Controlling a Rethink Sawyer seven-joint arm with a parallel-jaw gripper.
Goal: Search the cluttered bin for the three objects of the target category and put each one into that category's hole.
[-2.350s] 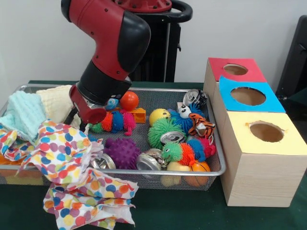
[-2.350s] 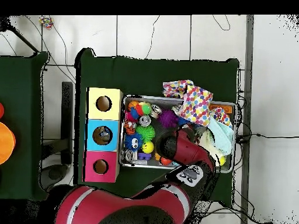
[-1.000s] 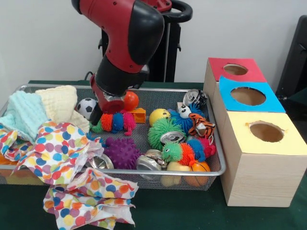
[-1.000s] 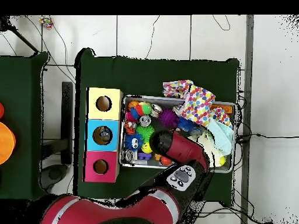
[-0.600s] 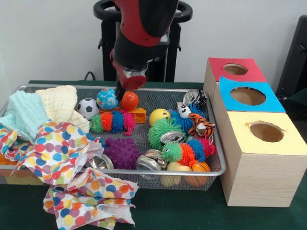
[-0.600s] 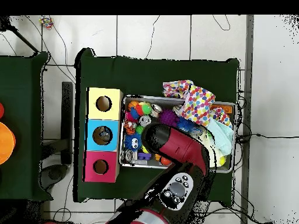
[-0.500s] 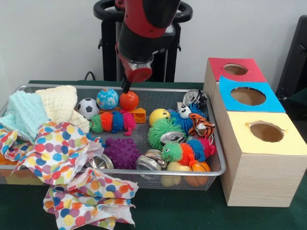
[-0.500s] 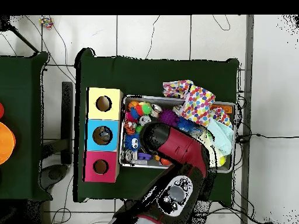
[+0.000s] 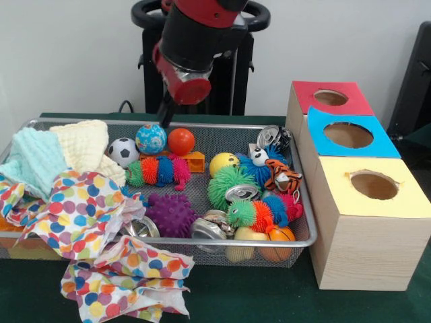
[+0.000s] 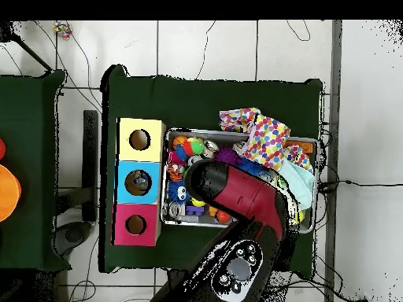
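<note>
The gripper (image 9: 164, 116) hangs above the tray's (image 9: 215, 126) far edge, over the blue ball (image 9: 151, 138) and orange ball (image 9: 181, 141); whether its jaws are apart, I cannot tell. A good grasp means dropping straight onto one ball, clear of the fuzzy caterpillar (image 9: 159, 171).

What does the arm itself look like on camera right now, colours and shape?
The arm is thick and rounded, with glossy red shells and black sections. Its lower end is a red cylindrical cap, and a thin dark gripper sticks out beneath it. In the overhead view a grey round panel with buttons shows on the arm.
</note>
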